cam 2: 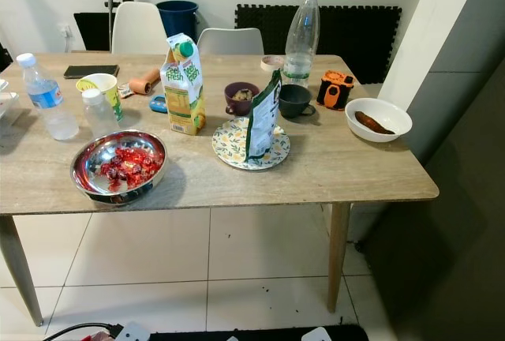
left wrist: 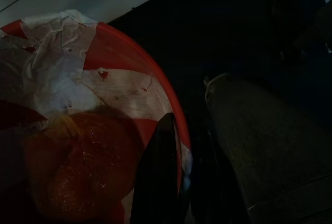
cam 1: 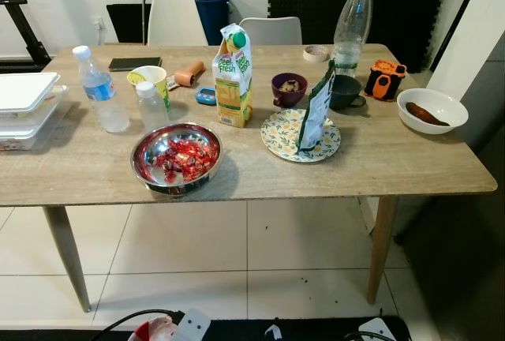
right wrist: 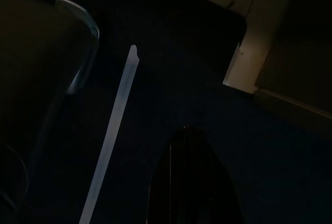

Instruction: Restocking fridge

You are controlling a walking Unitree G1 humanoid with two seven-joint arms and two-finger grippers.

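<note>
Robot stands back from the wooden surface [cam 1: 379, 169], arms hanging low; nothing picked yet.

Left pincer [left wrist: 179, 182]: dark fingers beside a red-and-white bowl-like object [left wrist: 98, 125] down near the floor; can't tell whether open or closed. Right pincer [right wrist: 189, 182]: dark view, floor and a pale strip; gap unreadable as well.

Fridge candidates on the surface: juice carton [cam 1: 233, 76] at centre; steel bowl [cam 1: 176, 158] of red wrapped pieces at 7 o'clock of it; small water bottle [cam 1: 102, 91] at 9 o'clock; tall clear bottle [cam 1: 352, 21] at 1 o'clock, far edge; green pouch [cam 1: 316, 109] standing on a patterned plate [cam 1: 278, 137] at 3 o'clock; white bowl [cam 1: 432, 110] far right with a brown item inside.

Handling, my read: carton is stiff cardboard, likely heavy if full, walls give under squeeze; grip mid-body across the narrow faces, keep upright; steel bowl is slick and shallow, contents loose, rim grip tips easily; bottles round and slippery, grip at waist.
</note>
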